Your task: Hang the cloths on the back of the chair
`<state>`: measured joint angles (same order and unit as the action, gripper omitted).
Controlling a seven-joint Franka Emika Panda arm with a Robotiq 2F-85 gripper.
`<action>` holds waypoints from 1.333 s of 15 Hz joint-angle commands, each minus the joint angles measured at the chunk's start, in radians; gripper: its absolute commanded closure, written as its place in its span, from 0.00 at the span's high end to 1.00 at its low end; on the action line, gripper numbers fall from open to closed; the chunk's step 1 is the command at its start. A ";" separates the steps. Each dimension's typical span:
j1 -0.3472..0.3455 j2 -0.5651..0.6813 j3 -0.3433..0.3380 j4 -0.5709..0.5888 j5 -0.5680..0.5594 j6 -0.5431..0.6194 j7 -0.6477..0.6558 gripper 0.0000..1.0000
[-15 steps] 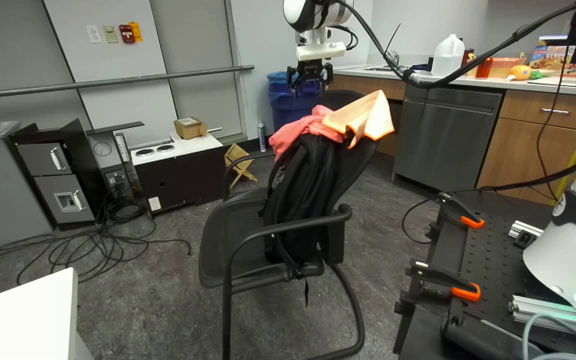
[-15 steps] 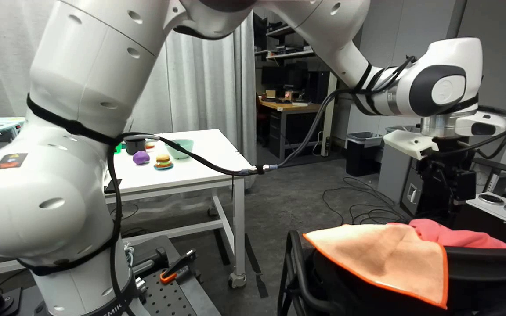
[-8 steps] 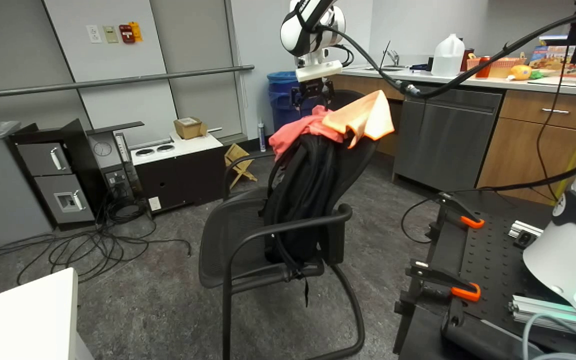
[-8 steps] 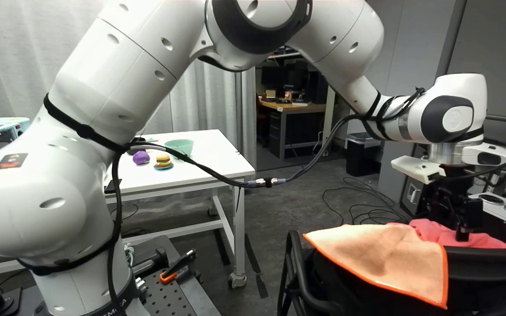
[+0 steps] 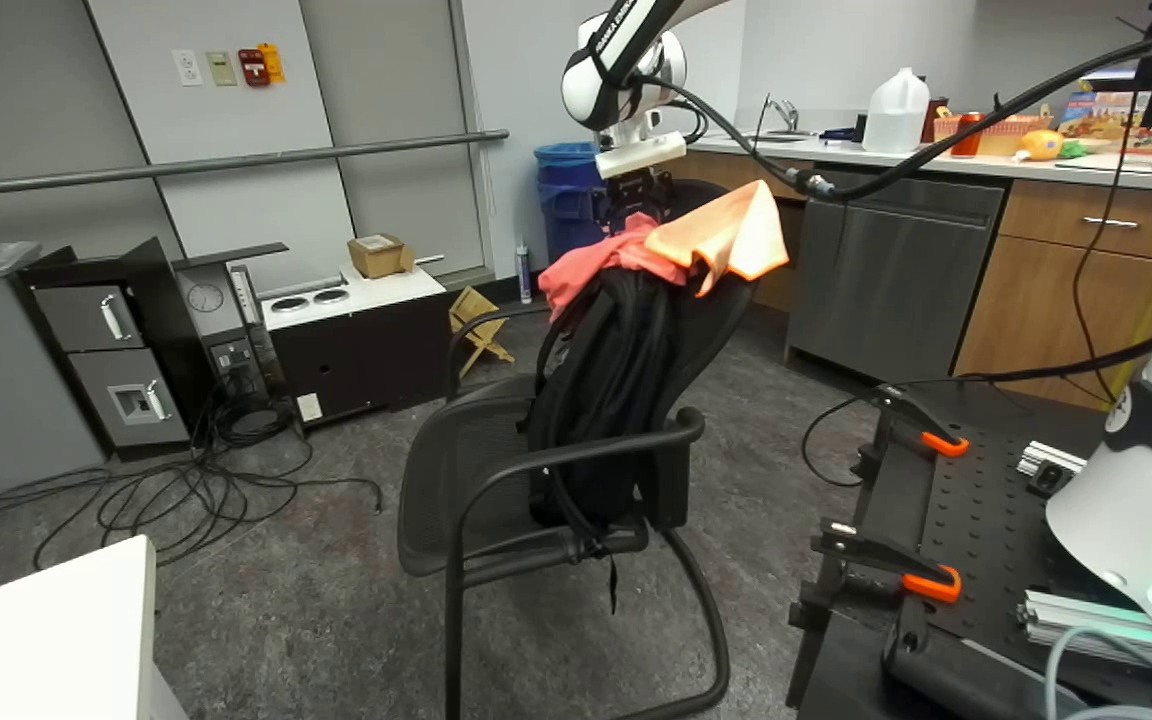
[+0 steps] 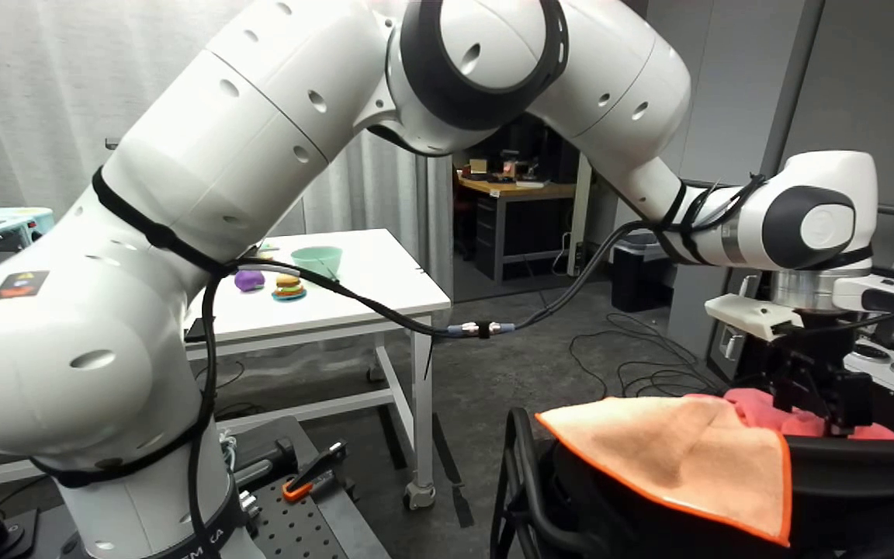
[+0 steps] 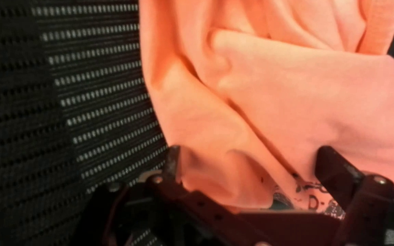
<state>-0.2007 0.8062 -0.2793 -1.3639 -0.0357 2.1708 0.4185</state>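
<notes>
In an exterior view, the pink cloth is bunched up over the back of the black chair, full of lumps and folds, with a loose end hanging toward 8 o'clock. In an exterior view, the orange cloth lies over the top of the chair too; it is pale like a peach, flatter and smoother, with a bright orange edge and a corner pointing to 4 o'clock. The gripper points down at the pink cloth. Its fingers are wide apart, with cloth showing between them, and I cannot tell if they touch it. In the wrist view the pink cloth looks soft and a bit orange, with a long dark fold running from near 12 o'clock down to 4 o'clock. Some black marks, one like the letter D, show near the end of that fold. The black chair, with rows of tiny holes, is at 9 o'clock.
</notes>
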 commanded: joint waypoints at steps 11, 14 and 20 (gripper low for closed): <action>-0.019 0.018 -0.017 0.059 -0.002 -0.067 0.017 0.51; -0.020 0.010 -0.017 0.048 0.000 -0.064 0.016 0.28; -0.016 -0.112 -0.018 -0.024 0.016 0.035 0.029 0.00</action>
<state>-0.2174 0.7807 -0.2956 -1.3329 -0.0304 2.1505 0.4286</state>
